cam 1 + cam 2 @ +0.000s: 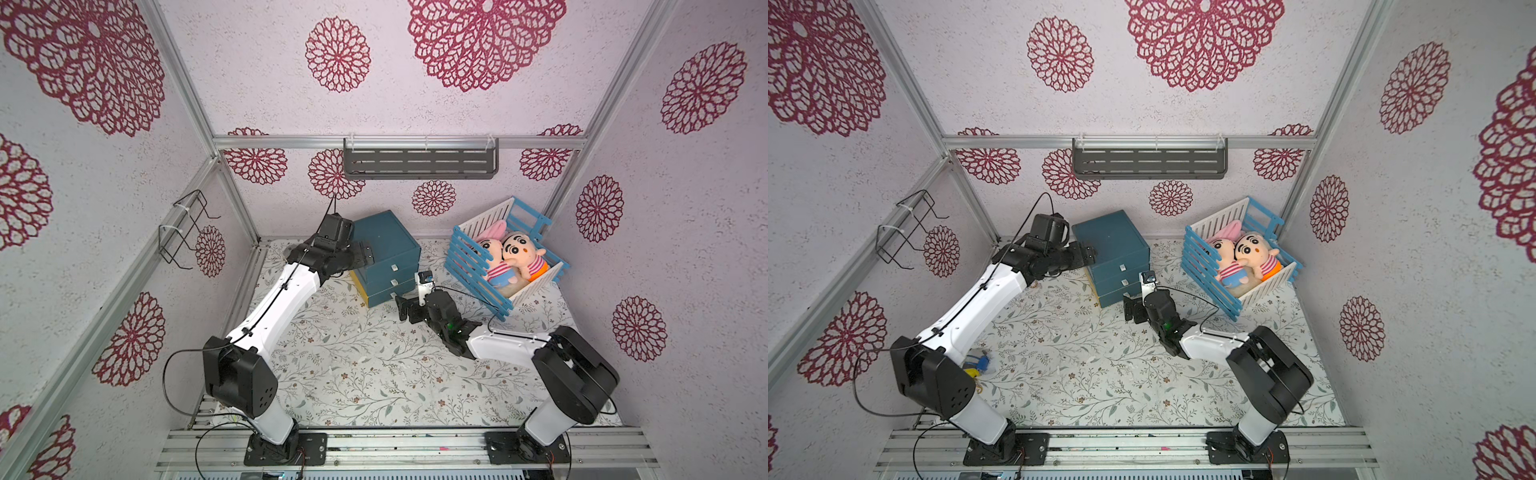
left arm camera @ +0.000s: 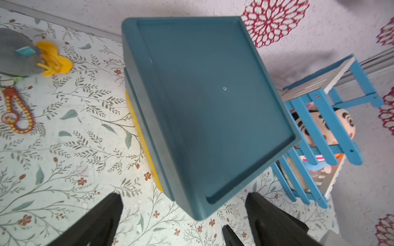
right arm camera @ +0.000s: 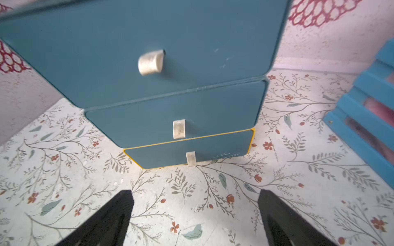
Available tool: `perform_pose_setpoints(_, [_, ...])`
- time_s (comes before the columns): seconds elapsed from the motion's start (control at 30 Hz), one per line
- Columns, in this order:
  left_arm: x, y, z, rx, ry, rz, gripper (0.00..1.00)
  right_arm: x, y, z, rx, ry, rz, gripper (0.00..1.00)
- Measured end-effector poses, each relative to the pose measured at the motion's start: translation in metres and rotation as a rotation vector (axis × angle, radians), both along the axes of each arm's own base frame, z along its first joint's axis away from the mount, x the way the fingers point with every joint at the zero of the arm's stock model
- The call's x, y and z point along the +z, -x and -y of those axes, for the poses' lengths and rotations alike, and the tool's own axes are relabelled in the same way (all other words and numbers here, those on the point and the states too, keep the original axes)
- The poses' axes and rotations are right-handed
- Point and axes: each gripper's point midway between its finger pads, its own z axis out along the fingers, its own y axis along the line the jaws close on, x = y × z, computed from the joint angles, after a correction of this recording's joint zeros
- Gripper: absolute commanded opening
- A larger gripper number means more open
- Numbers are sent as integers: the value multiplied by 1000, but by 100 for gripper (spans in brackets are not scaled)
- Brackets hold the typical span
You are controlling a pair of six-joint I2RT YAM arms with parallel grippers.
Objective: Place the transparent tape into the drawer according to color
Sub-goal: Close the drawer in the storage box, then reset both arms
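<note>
Facing the handles (image 3: 179, 128) of the drawer unit (image 3: 170, 64) head-on, the right gripper (image 3: 195, 193) gapes empty; the left gripper (image 2: 183, 194), equally spread, hovers above its top.

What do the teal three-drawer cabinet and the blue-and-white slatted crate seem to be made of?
The teal three-drawer cabinet looks like moulded plastic with a matte finish: rounded corners, even colour, faint pale scuffs. The blue-and-white slatted crate looks like painted wood: flat slats joined by visible screws, though plastic is possible.
</note>
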Motion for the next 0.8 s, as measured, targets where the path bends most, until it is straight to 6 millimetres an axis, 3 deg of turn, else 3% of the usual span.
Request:
perform_pose_setpoints(0.1, [9,20,-16,28,-21,40,97,9,9,21,-12,1,-16,99])
perform_pose_setpoints(0.2, [6,40,-34,63,-55,62,97,12,18,49,-43,9,-37,99])
perform_pose_setpoints(0.5, [-70,83,-83,164,-240,4,97,34,36,129,-188,15,19,99])
perform_pose_setpoints(0.63, [-87,90,-102,205,-338,9,97,28,35,166,-300,40,27,99])
perform_pose_setpoints(0.8, [-95,93,-116,219,-413,87,97,5,38,210,-440,79,29,99])
